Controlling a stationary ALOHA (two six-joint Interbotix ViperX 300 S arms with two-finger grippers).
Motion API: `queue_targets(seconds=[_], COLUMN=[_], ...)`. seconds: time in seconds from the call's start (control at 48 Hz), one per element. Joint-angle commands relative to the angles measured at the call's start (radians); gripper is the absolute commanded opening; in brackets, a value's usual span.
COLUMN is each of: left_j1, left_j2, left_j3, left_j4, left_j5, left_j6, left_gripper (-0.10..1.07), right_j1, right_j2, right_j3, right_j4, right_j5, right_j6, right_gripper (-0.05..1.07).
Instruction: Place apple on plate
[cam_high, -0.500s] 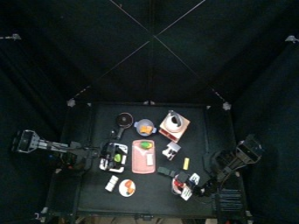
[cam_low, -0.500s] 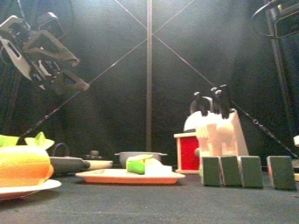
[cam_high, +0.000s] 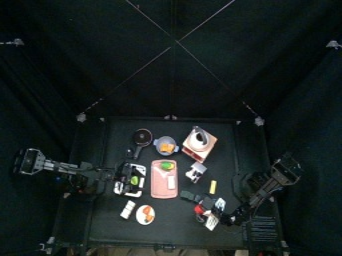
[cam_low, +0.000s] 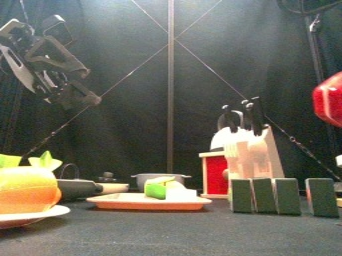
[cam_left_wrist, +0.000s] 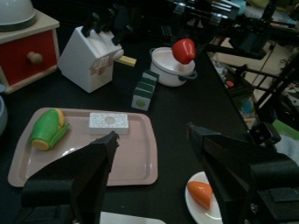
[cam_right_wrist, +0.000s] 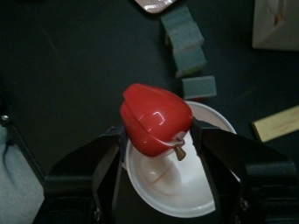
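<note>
The apple (cam_right_wrist: 155, 114) now hangs above the white bowl (cam_right_wrist: 176, 188), clamped between the jaws of the right gripper (cam_right_wrist: 163, 136) and newly risen into the front view's right edge, so the carry to the pink plate (cam_left_wrist: 128, 157) remains to be done, well apart still, while the left gripper (cam_left_wrist: 152, 138) hovers empty, jaws spread.

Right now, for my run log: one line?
right fingers: gripping apple | apple: above white bowl | plate: no apple yet | left fingers: open
</note>
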Motion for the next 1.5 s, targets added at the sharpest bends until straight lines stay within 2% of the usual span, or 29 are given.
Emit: queue_targets(seconds=[0.0,0.208,0.354,0.708,0.938,1.062,1.208,1.479], left_j1=[-0.005,-0.006,-0.006,-0.005,0.0,0.0,0.0,0.0], left_j2=[-0.005,-0.012,-0.018,-0.025,-0.025,-0.025,-0.025,-0.025], left_j3=[-0.012,-0.008,-0.005,0.003,0.003,0.006,0.006,0.006], left_j4=[0.002,0.003,0.003,0.003,0.003,0.003,0.003,0.003], left_j5=[-0.003,-0.003,-0.003,-0.003,-0.002,-0.003,-0.002,-0.002], left_j6=[0.002,0.002,0.002,0.002,0.002,0.003,0.002,0.002], left_gripper=[0.98,0.98,0.98,0.98,0.98,0.98,0.98,0.98], right_j1=[-0.051,-0.156,-0.235,-0.396,-0.476,-0.488,-0.495,-0.503], right_j2=[0.011,0.106,0.172,0.296,0.341,0.373,0.39,0.439], right_j3=[-0.055,-0.15,-0.199,-0.264,-0.313,-0.333,-0.336,-0.353], right_j4=[-0.069,-0.219,-0.299,-0.291,-0.311,-0.293,-0.25,-0.239], right_j5=[-0.035,-0.175,-0.224,-0.255,-0.387,-0.434,-0.431,-0.423], right_j6=[0.002,-0.002,0.003,-0.002,-0.075,-0.141,-0.193,-0.241], right_gripper=[0.75,0.75,0.75,0.75,0.75,0.75,0.75,0.75])
